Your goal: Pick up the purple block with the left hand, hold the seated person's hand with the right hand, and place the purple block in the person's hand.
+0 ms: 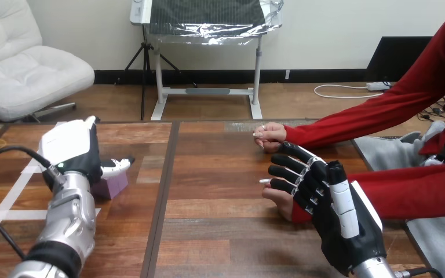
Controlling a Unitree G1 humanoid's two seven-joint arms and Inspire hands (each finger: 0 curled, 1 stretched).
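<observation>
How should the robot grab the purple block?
Probably by its two flat upright sides, coming down from above. The purple block lies flat on the table, so nothing fits under it, and the left hand hovers over it with fingers reaching across its top.

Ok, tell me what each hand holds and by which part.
Cannot be told for the left; the right holds nothing. The left hand sits over the purple block on the table; the right hand lies over the person's nearer hand.

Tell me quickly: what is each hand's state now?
Left hand: at small purple cuboid block; cannot tell.
Right hand: over person's lower hand; empty.
</observation>
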